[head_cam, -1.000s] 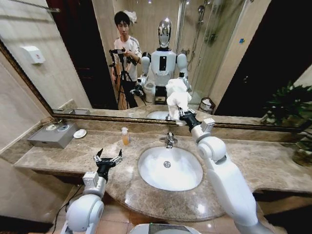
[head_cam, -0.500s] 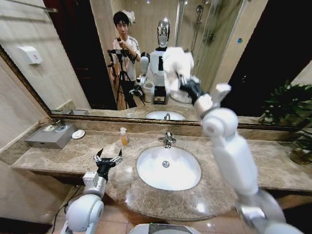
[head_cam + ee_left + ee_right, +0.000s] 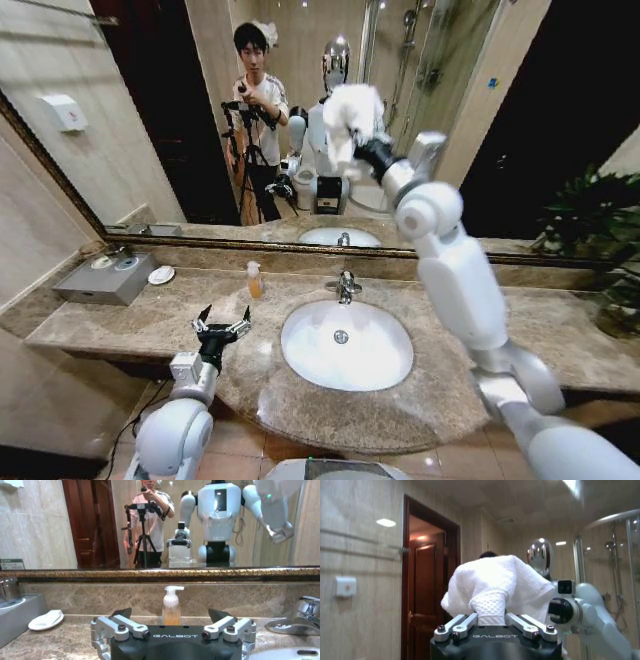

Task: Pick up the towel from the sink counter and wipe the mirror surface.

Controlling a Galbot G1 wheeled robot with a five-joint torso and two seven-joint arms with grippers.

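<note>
**Right pincer presses towel to mirror**

The right pincer (image 3: 366, 150) is raised high, pinching the bunched white towel (image 3: 350, 112) against the mirror (image 3: 150, 110). The left pincer (image 3: 222, 326) hangs spread over the counter (image 3: 150, 315) near the soap bottle (image 3: 257, 280).

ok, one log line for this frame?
phase: wiping | right gripper: shut on towel, high at mirror | left gripper: open, idle over sink counter
</note>
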